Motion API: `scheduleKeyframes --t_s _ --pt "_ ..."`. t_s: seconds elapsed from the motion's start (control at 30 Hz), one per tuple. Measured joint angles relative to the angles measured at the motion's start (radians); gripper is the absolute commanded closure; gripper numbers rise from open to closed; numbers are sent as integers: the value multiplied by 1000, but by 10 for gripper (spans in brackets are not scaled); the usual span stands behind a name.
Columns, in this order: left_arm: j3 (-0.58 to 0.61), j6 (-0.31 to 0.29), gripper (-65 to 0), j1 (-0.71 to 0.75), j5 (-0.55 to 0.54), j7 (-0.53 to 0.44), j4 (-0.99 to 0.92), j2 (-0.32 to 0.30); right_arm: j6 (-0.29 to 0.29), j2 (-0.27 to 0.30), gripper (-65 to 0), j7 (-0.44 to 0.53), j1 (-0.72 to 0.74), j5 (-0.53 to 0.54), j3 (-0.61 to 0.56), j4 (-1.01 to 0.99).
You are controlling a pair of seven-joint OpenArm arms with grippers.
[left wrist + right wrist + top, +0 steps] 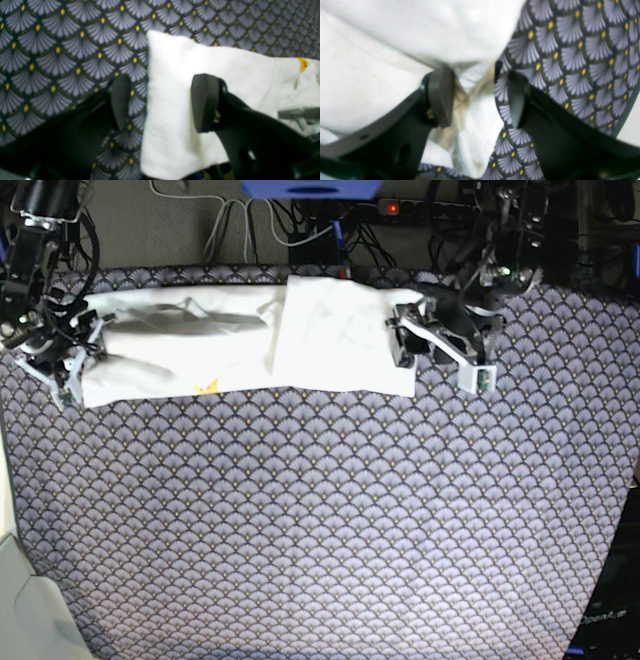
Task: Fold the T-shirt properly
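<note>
- White cotton T-shirt (250, 340): lies as a long horizontal band across the upper part of the base view, plain reverse mostly up, with a lapped panel over its right half and a small yellow print fleck at the lower edge, left of centre.
- Patterned cloth (320, 520): grey fan-scale cover with yellow dots under the shirt; fills the rest of the base view.
- Left gripper (407, 340): at the band's right end in the base view; fingers wide. In the left wrist view one finger (205, 102) shows against the white fabric, the other over the bare cloth, with the shirt's end edge between them, not pinched.
- Right gripper (72, 362): at the band's left end; fingers wide, straddling the rumpled edge where shirt meets cloth in the right wrist view. Nothing held.
- Step in hand, judged: lengthwise fold looks done; both grippers stand at the short ends, between grasps.
- Next move, judged: one end wants pinching through all layers and carrying over towards the other, edges kept square so the stack does not slide apart.
</note>
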Motion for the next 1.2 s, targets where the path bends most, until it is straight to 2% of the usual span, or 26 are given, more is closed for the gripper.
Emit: scheduleKeyframes --t_s 0.47,0.57,0.8,1.03,1.2 --pt "0 0 -381 -3 0 1 -18 0 0 -6 -348 -2 3 -5 0 -6" --pt "0 0 -380 -14 0 0 -18 0 0 -17 -290 -2 3 -6 2 -5" --pt "0 0 -380 -14 0 0 -18 0 -1 -46 0 2 0 7 0 -5" --pt "0 0 -380 -13 0 0 -16 0 0 -50 0 1 -1 -1 0 6" --pt "0 0 -380 -14 0 0 -13 0 0 -53 0 -37 -17 -24 -3 88"
